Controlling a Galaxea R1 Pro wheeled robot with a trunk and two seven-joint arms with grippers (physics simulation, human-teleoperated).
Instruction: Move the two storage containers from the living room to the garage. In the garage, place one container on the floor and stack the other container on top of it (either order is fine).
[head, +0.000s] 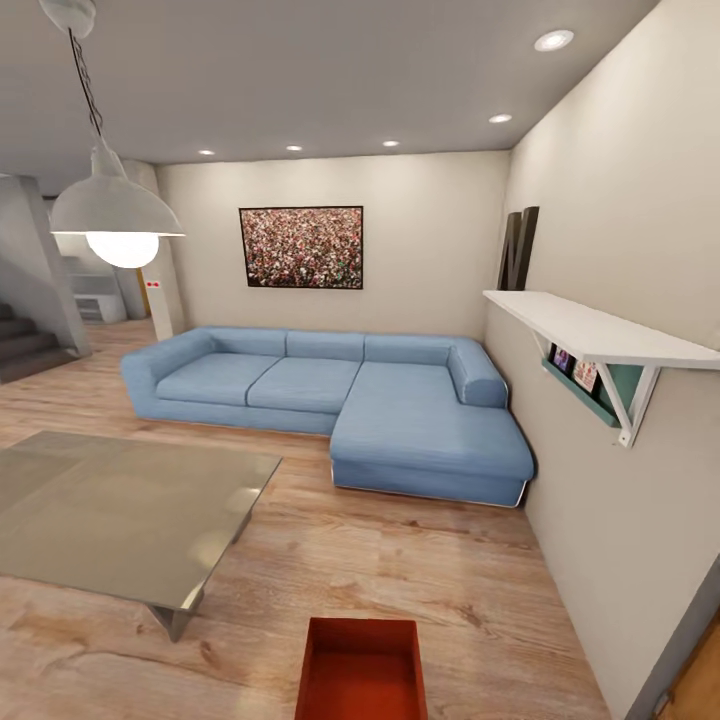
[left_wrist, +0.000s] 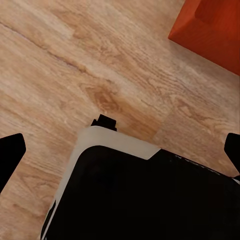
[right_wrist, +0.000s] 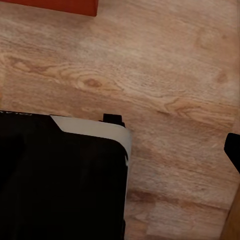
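One red-orange storage container (head: 361, 668) sits on the light wood-plank floor (head: 420, 570) of the living room, at the lower edge of the head view, just right of the glass-topped low table (head: 120, 510). Its open top faces up; the visible interior is bare, and its near end is cut off by the frame.

Left gripper (left_wrist: 120, 150): fingertips (left_wrist: 10, 152) stand wide apart, holding and touching nothing; a corner of the container (left_wrist: 210, 30) lies beyond them.

Right gripper: one dark fingertip (right_wrist: 232, 150) shows at the frame edge, so the jaw opening cannot be told. A strip of container edge (right_wrist: 55, 5) is visible.

The robot's dark base (left_wrist: 145, 195) blocks part of both wrist views. The blue corner sofa (head: 340, 395) stands against the far wall under the crowd picture (head: 301, 247).
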